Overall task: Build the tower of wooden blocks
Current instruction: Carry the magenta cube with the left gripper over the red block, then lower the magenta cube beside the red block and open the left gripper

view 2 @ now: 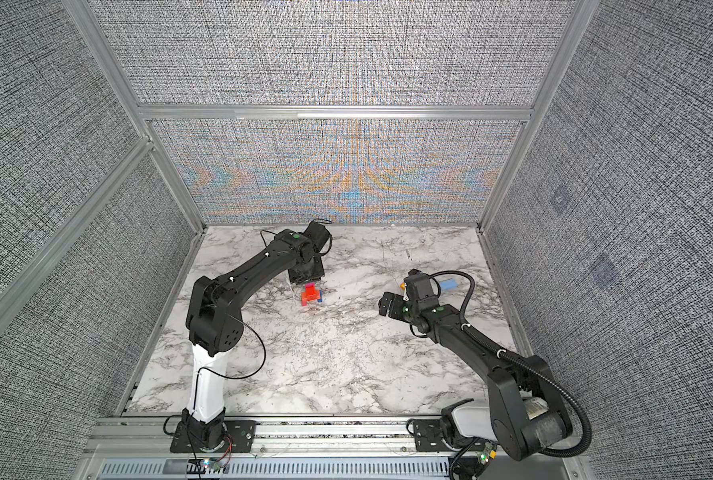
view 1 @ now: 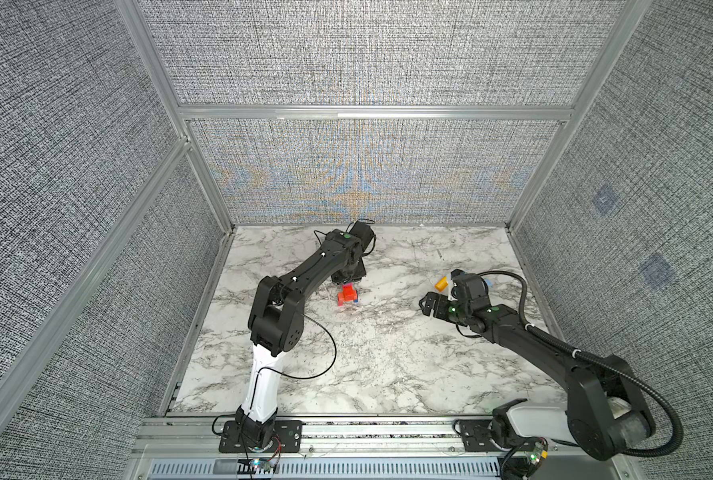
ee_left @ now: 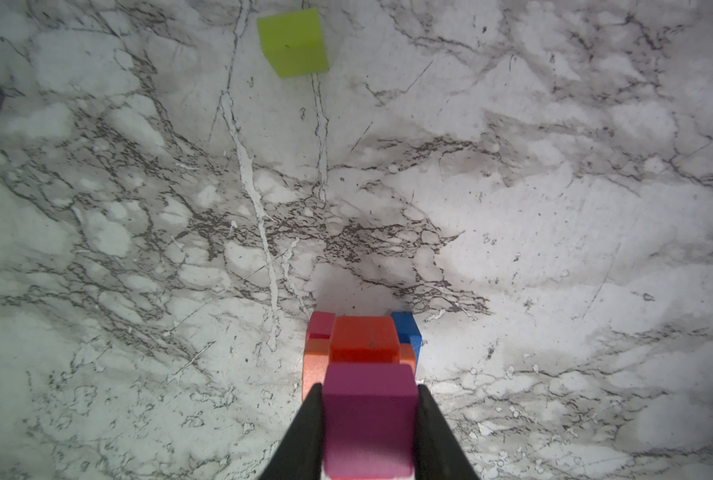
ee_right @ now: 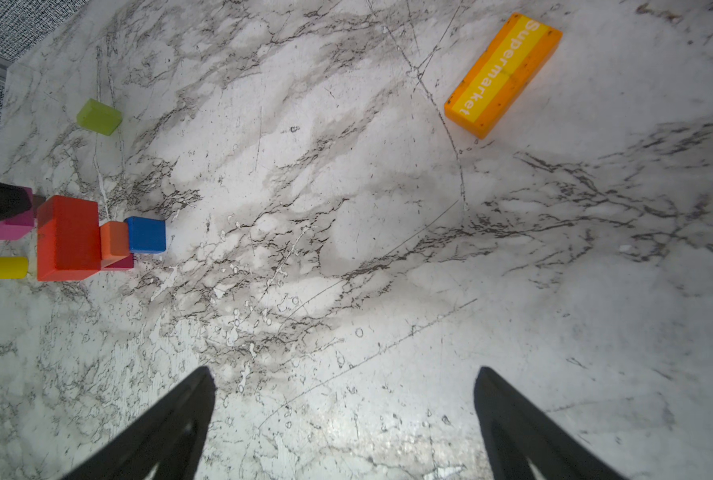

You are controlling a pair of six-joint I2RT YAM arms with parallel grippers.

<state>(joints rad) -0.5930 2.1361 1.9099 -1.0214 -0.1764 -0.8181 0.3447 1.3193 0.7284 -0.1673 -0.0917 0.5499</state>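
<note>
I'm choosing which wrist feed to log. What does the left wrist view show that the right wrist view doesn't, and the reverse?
Only the left wrist view: the left hand closed on both sides of the magenta block. Only the right wrist view: the orange Supermarket brick, a yellow cylinder, and the right hand, open and empty. Both: that magenta block, the lime block, red block and blue block.

The left arm (view 1: 304, 274) reaches from the table's (view 1: 388, 365) front edge toward the back, wrist bent down, left gripper (ee_left: 369, 388) clamped on a magenta block (ee_left: 369, 419), while the right arm (view 1: 533, 336) stretches low by the right edge, right gripper (ee_right: 345, 370) spread wide.
</note>
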